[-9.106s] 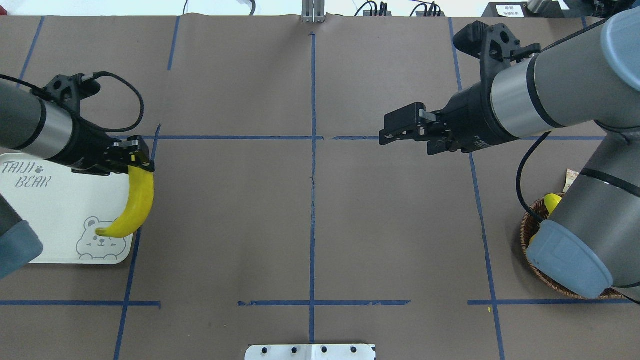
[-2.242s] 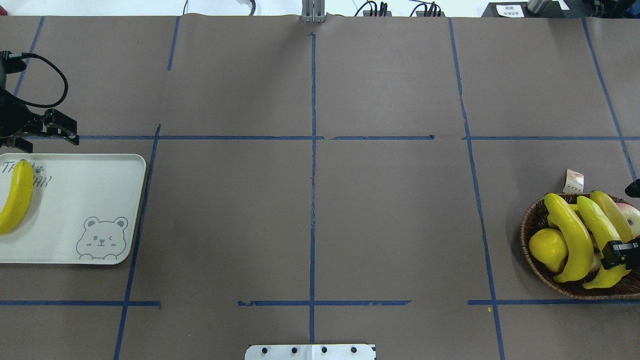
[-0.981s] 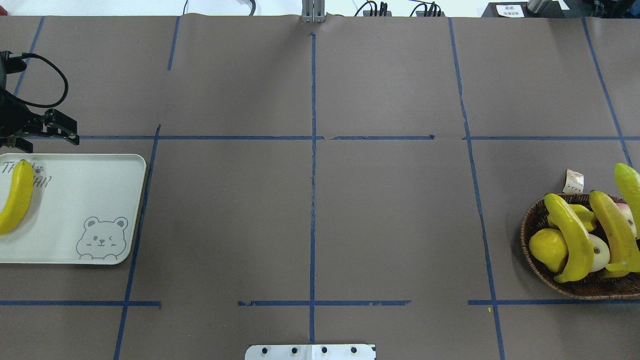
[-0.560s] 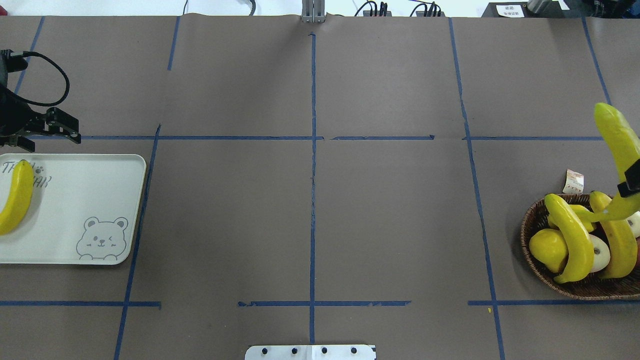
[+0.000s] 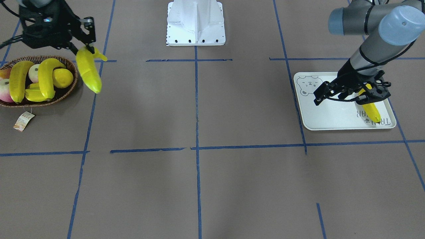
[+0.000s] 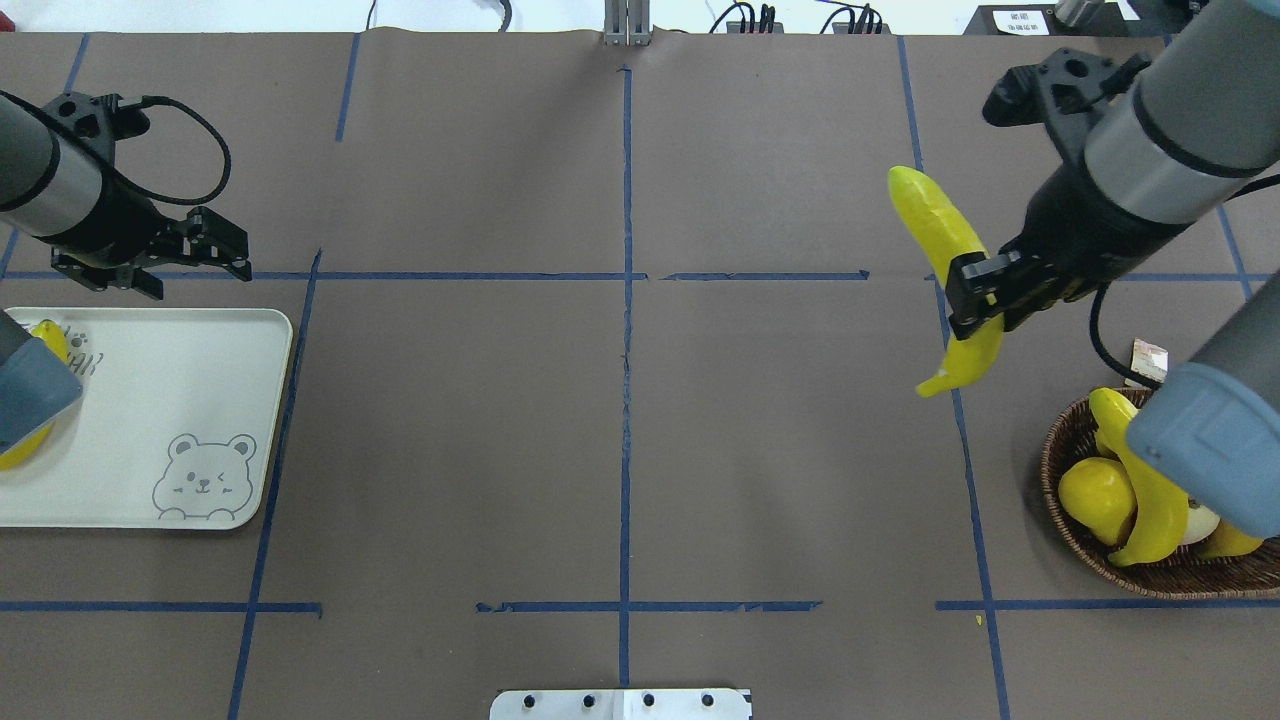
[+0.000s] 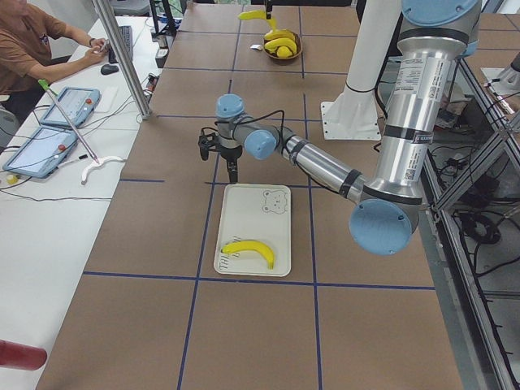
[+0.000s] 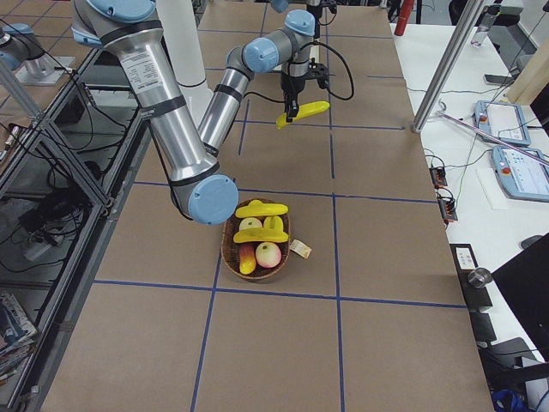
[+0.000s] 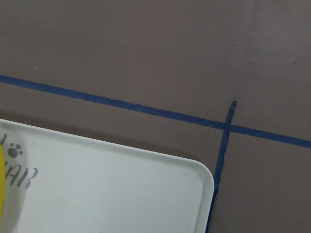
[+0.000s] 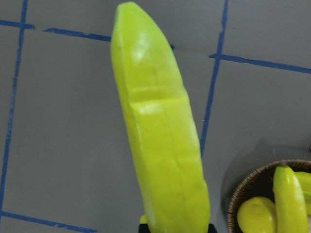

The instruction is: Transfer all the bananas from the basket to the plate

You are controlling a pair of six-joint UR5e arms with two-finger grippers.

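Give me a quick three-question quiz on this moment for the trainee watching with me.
1. True or false: the right gripper holds the lifted banana clear of the basket.
2. How many bananas lie on the plate?
3. Bananas in the basket: A one, B three, C four?
Key: 1 true. 2 one, the plate banana. 3 B, the basket bananas.

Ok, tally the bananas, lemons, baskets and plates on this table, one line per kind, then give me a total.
Bananas: 5, one of them in the right gripper
Lemons: 1
Baskets: 1
Plates: 1
Total: 8
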